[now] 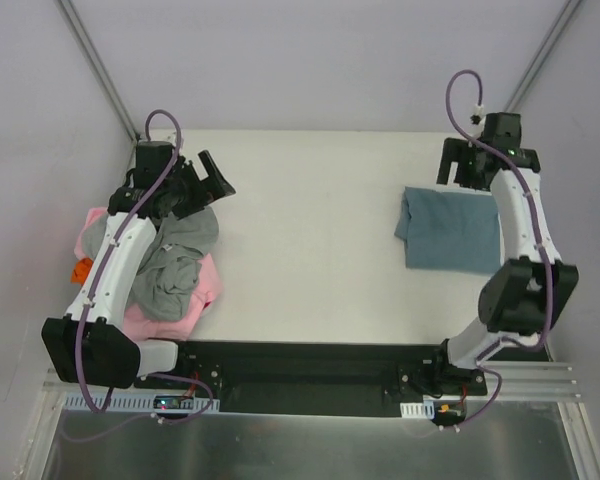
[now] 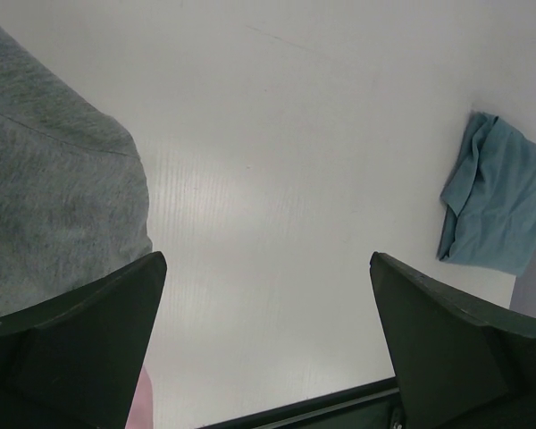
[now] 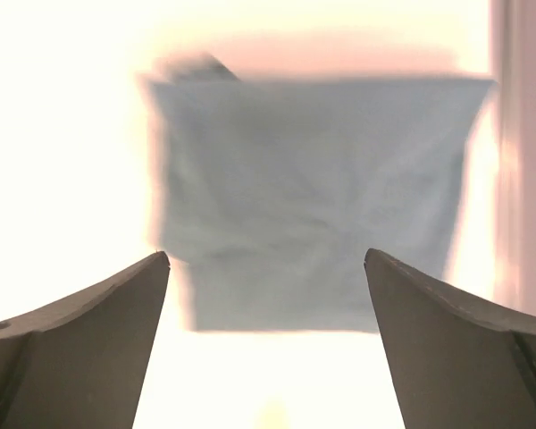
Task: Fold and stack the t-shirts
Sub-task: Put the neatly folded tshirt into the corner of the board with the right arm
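The white bench [image 1: 310, 230] shows a broad stretch of smooth, faintly ribbed surface between two groups of cloth that lie well apart. Near the right edge, in the far half, a blue t-shirt [image 1: 448, 230] lies folded into a flat, roughly square pad with one corner of fabric poking out on its far-left side. The right gripper [image 3: 266, 257] hangs above this shirt's far edge with its jaws apart and nothing between them. Its wrist view is blurred and washed out, so the weave cannot be made out there. At the left edge, a crumpled grey t-shirt [image 1: 180, 255] of soft, heathered knit sits heaped on a pink t-shirt [image 1: 195, 300], which spills towards the near-left corner and over the bench's edge. A small orange cloth [image 1: 81, 270] peeks out at the left of the pile and is seen only from above. The left gripper [image 1: 205, 185] hovers over the far side of the grey shirt, jaws spread wide and empty. Its wrist camera catches the grey fabric's speckled texture close up and the blue shirt at the far side.
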Robot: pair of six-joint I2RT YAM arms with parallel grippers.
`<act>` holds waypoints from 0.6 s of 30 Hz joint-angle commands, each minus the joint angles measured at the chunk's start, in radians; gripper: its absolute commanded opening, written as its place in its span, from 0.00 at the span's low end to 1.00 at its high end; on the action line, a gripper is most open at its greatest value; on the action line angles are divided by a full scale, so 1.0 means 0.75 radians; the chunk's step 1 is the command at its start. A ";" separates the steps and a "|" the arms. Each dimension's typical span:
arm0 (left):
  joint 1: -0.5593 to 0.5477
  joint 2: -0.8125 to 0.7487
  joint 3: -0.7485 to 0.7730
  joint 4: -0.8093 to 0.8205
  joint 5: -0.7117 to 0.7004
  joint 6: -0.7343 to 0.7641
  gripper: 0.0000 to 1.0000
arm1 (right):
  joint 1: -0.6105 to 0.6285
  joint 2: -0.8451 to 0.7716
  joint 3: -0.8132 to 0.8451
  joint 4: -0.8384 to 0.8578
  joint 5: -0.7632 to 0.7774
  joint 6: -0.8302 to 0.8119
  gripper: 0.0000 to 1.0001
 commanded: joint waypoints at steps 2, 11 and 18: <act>0.017 -0.112 -0.009 -0.005 0.007 0.033 0.99 | 0.002 -0.371 -0.444 0.568 -0.573 0.575 0.96; 0.015 -0.181 -0.083 -0.001 -0.060 -0.041 0.99 | 0.069 -0.130 -0.668 1.023 -0.254 1.069 0.96; 0.017 -0.237 -0.138 -0.001 -0.122 -0.061 0.99 | 0.118 0.185 -0.450 1.197 -0.273 1.149 0.96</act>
